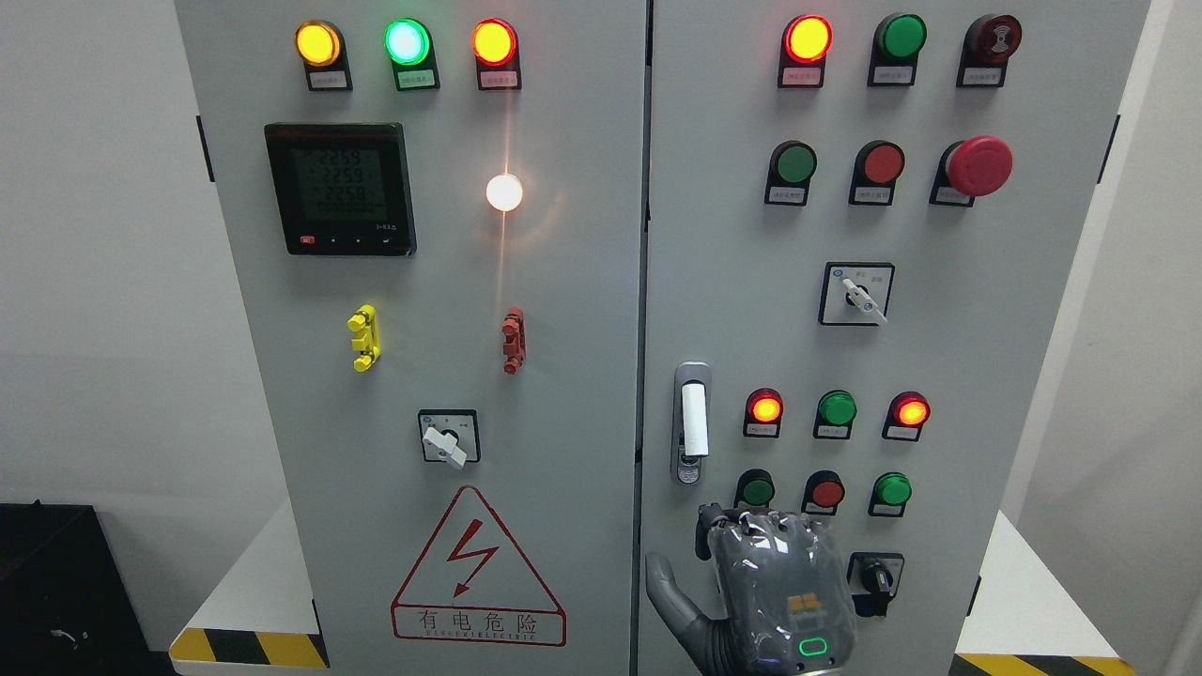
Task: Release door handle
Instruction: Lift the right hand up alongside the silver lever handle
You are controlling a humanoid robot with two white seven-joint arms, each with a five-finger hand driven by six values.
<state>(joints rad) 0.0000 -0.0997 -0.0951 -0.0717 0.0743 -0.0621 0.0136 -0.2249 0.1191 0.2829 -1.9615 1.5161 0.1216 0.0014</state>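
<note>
Plain pale room, evenly lit.
White walls [94, 235] at both frame sides; black cabinet [56, 582] lower left; yellow-black hazard striping [249, 648] along bottom edge.

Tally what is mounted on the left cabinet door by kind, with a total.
Lit lamps: 4
Digital meter: 1
Clips: 2
Rotary switch: 1
Warning sign: 1
Total: 9
</note>
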